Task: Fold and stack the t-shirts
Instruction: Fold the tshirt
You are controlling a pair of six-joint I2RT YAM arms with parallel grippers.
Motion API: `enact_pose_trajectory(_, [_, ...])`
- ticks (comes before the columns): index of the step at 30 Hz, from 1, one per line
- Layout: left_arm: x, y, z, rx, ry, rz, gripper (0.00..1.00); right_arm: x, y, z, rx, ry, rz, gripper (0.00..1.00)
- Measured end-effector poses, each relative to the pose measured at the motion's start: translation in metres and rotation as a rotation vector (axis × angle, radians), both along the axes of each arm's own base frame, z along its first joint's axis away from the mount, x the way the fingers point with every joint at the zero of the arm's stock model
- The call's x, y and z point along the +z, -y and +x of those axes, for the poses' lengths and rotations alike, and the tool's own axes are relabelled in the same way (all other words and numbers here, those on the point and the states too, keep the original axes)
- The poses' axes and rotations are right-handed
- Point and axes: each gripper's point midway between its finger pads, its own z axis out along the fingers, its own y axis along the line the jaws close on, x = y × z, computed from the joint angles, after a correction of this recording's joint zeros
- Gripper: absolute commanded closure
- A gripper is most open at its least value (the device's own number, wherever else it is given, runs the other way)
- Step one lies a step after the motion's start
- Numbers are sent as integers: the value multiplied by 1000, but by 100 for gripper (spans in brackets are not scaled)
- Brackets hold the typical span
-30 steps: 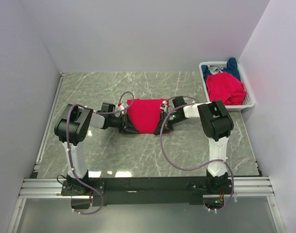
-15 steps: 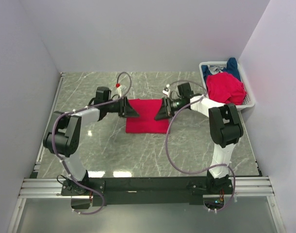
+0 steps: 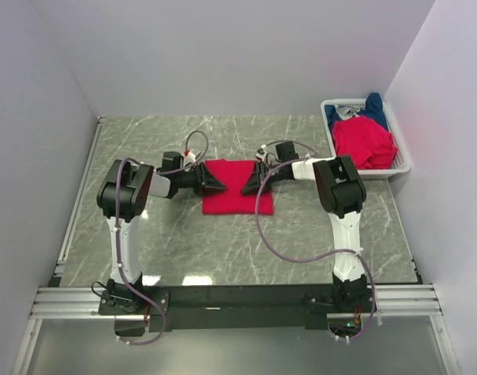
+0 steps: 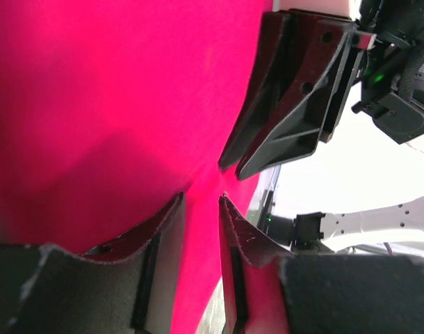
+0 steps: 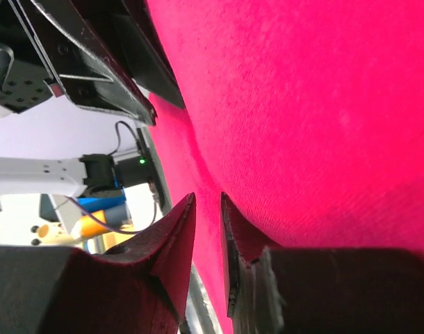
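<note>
No legible text, label, brand mark, number or sign was seen in any of three views.
</note>
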Motion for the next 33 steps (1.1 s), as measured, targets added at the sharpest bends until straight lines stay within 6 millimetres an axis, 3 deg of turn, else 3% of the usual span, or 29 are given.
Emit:
enact_pose_trajectory(3, [0,-13,-12,24,-17,11,66,-1,1,-7,16,21,-17,71])
enact_pose_trajectory(9, [3,-31,-65,7,-63,51,64,4,3,-58,99,5,-46,70])
enact_pose_trajectory(12, [20,-31,-66,-14,-8,60,62,17,0,-67,117,-1,-34,69])
enact_pose_trajectory(15, [50,-25,-41,-18,103,40,62,41,-3,-54,91,35,1,69])
enact_pose_trajectory(19, [87,-14,7,3,248,-1,63,75,-12,-8,44,145,56,70])
enact_pose_trajectory(22, [92,-7,34,24,280,-23,64,83,-16,20,6,191,94,71])
enact_pose_trajectory(25, [75,-1,51,51,244,-30,64,67,-13,40,-42,158,106,72])
enact_pose_trajectory(31, [11,-8,55,114,63,-8,64,4,12,62,-174,-30,72,74])
enact_pose_trajectory(33, [5,-13,56,127,32,-22,64,4,21,66,-193,-52,84,74])
